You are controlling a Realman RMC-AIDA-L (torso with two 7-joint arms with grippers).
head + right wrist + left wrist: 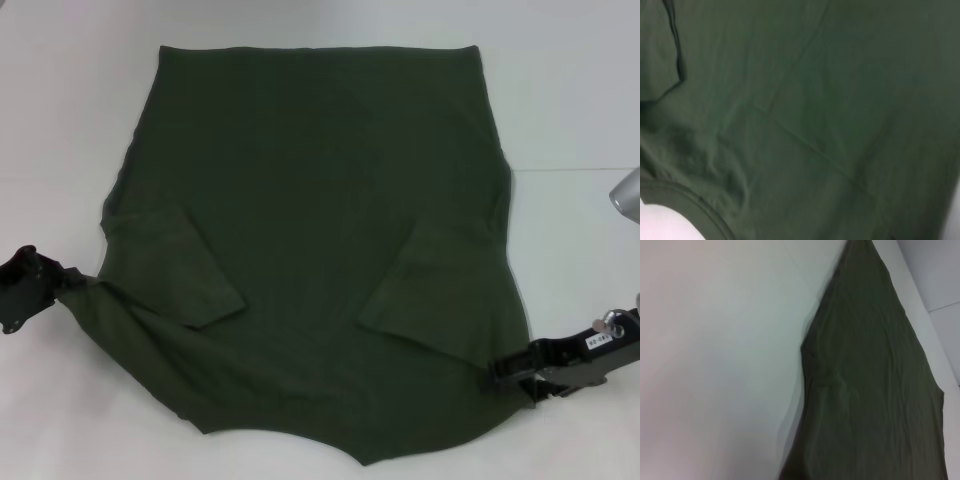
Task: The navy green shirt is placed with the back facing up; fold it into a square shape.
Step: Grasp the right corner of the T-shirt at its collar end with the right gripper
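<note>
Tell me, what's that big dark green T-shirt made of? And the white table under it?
The dark green T-shirt looks like soft matte knit cloth, maybe cotton: it creases and bunches where pulled. The white table looks hard and smooth with a faint sheen, perhaps laminate; I can't be sure.

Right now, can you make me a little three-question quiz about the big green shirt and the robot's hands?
1. True or false: both sleeves of the dark olive-green soft fabric T-shirt are folded in onto its body.
2. Which gripper is at the shirt's edge on the robot's left side? A) left gripper B) right gripper
3. Fill in: the shirt lies on a plain ____ table.

Key: 1 true. 2 A; the fabric there is pulled to a point toward it, while the right gripper is at the opposite near edge. 3 white.
</note>
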